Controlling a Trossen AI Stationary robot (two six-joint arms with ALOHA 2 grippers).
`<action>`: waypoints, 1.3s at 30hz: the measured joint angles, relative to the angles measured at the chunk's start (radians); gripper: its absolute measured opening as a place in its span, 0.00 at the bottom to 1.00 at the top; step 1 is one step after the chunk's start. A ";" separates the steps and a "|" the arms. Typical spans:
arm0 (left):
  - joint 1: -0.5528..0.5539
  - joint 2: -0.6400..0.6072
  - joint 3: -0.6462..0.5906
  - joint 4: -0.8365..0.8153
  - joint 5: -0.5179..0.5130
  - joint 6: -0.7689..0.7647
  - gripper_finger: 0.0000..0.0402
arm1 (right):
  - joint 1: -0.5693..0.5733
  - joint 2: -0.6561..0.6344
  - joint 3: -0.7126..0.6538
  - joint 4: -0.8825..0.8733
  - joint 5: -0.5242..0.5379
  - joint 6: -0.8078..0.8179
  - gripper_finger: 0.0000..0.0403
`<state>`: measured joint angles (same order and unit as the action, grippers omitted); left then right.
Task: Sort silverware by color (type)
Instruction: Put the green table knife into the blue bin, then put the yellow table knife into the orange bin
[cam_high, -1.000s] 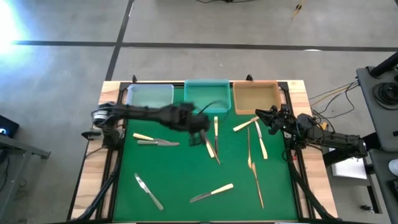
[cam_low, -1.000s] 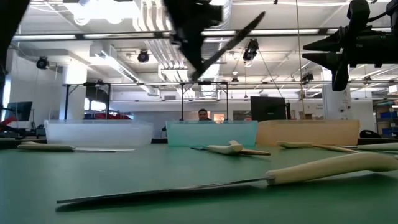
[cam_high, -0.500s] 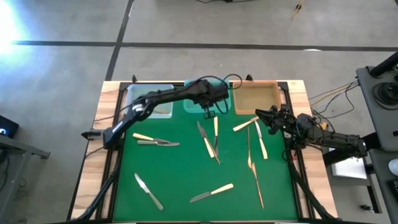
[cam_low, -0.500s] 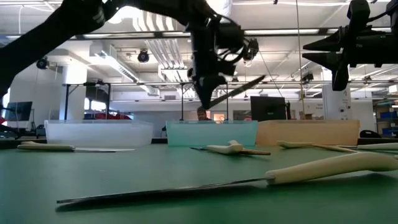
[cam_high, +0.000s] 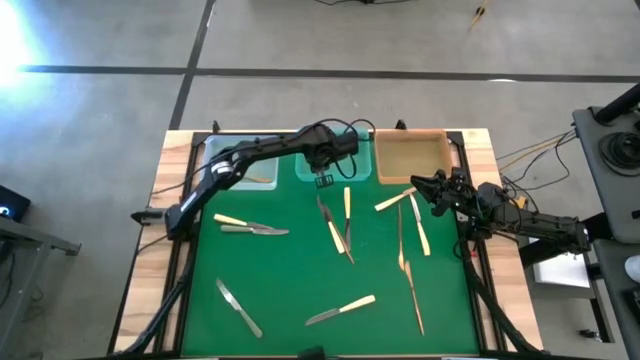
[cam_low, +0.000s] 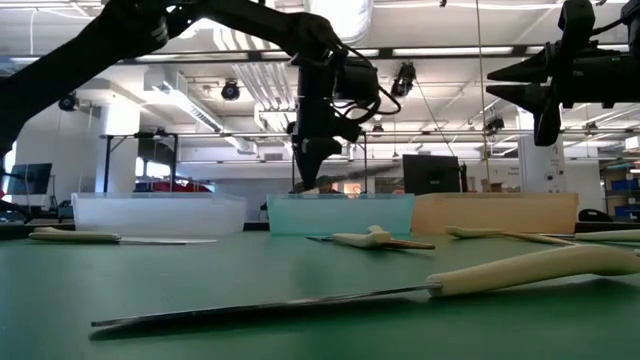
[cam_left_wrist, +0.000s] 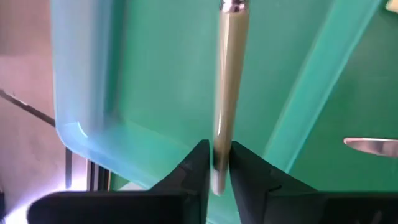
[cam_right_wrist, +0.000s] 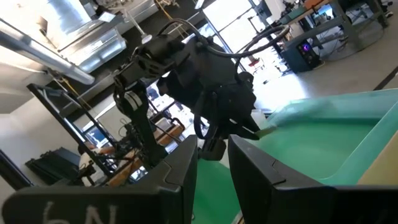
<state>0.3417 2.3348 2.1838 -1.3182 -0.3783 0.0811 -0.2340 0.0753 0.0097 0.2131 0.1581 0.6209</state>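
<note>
Overhead, the left gripper (cam_high: 322, 178) hangs over the near edge of the teal bin (cam_high: 310, 160), the middle one of three at the far end of the green mat (cam_high: 290, 290). The step in hand looks like dropping one piece into that bin. Most of the rest of the silverware (cam_high: 341, 310) lies scattered on the mat, but one piece is in the pale blue bin on the left. The right gripper (cam_high: 418, 186) waits at the mat's right edge, just beside the amber bin (cam_high: 410, 157). What the left one carries is too small to make out from above.

From table height, the left gripper (cam_low: 303, 180) points down above the teal bin (cam_low: 340, 214), and a thin knife (cam_low: 345, 181) lies almost level at its tip. Whether the fingers grip it or have just let go cannot be told here. A cream-handled knife (cam_low: 520, 270) fills the foreground.

At the left wrist, a cream-handled knife (cam_left_wrist: 227, 87) sits between narrow jaws, over the teal bin (cam_left_wrist: 168, 74); its blade is cut off at the frame edge. I judge the next move is to widen the jaws fully and lift clear.

At the right wrist, its own jaws stand narrowly parted with nothing between them; beyond them the left arm (cam_right_wrist: 205, 87) shows over the teal bin (cam_right_wrist: 323, 130).
</note>
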 joint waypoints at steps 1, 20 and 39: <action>0.001 0.000 0.001 0.000 -0.001 -0.012 0.12 | 0.000 0.000 0.000 0.000 0.000 0.000 0.20; -0.097 -0.102 0.143 -0.248 0.176 -0.125 0.14 | 0.000 0.000 0.000 0.000 0.000 0.000 0.20; -0.192 -0.869 -0.937 -0.106 0.405 -0.494 0.13 | 0.000 0.005 0.000 0.000 0.000 0.000 0.20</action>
<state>0.1501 1.4663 1.2464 -1.4241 0.0268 -0.4132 -0.2338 0.0806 0.0096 0.2133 0.1585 0.6209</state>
